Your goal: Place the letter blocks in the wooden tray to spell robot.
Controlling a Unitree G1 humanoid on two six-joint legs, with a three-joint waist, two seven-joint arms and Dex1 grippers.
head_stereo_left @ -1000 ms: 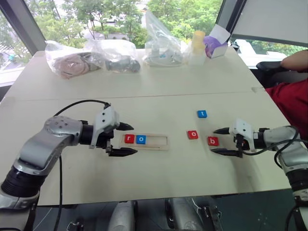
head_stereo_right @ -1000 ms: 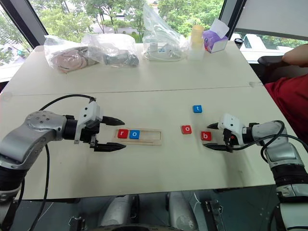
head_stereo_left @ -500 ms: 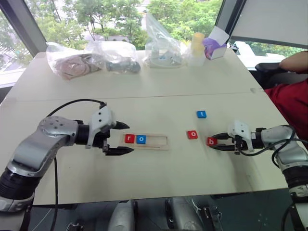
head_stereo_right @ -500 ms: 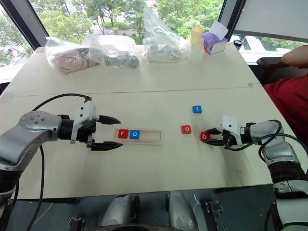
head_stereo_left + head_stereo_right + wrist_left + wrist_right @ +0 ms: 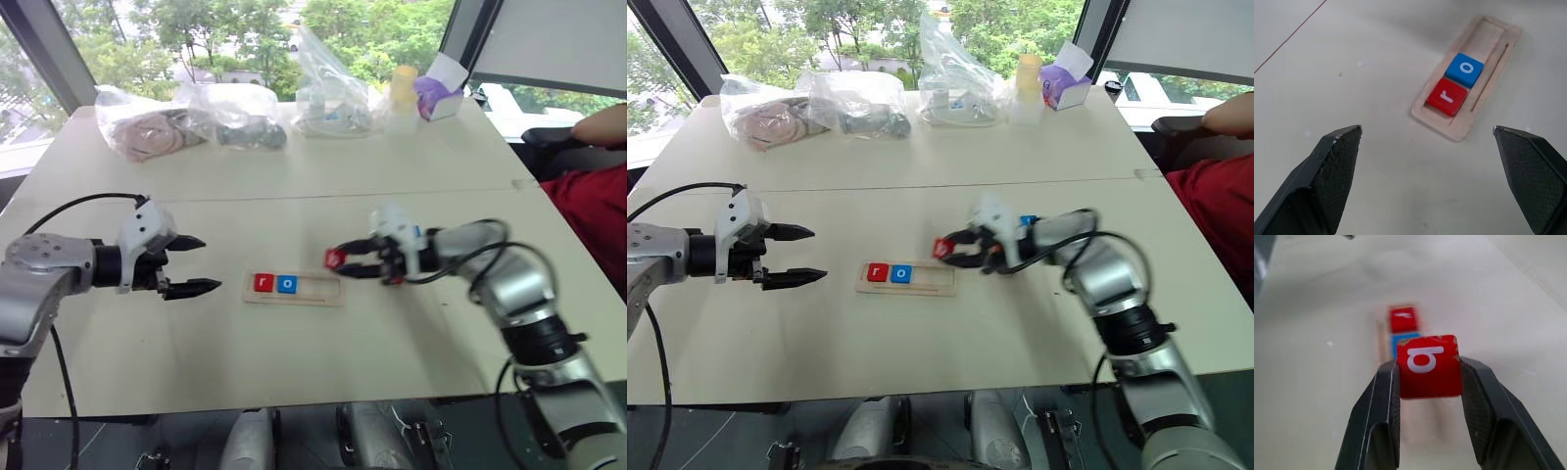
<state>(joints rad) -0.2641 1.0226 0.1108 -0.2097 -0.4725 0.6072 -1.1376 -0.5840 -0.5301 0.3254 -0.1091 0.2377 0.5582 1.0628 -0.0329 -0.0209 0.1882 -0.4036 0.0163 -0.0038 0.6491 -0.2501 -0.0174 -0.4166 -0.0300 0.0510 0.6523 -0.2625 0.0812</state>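
A pale table (image 5: 294,362) stands before wide windows, with clear plastic bags (image 5: 186,117) and a purple tissue box (image 5: 438,93) along its far edge. The wooden tray (image 5: 294,288) lies mid-table holding the red r block (image 5: 263,283) and the blue o block (image 5: 286,284), its other slots bare. Since a second ago the right gripper (image 5: 338,259) has closed on the red b block (image 5: 1427,364) and carried it above the tray's empty end. The left gripper (image 5: 196,264), jaws spread wide, has drawn away from the tray, leaving bare tabletop between them.
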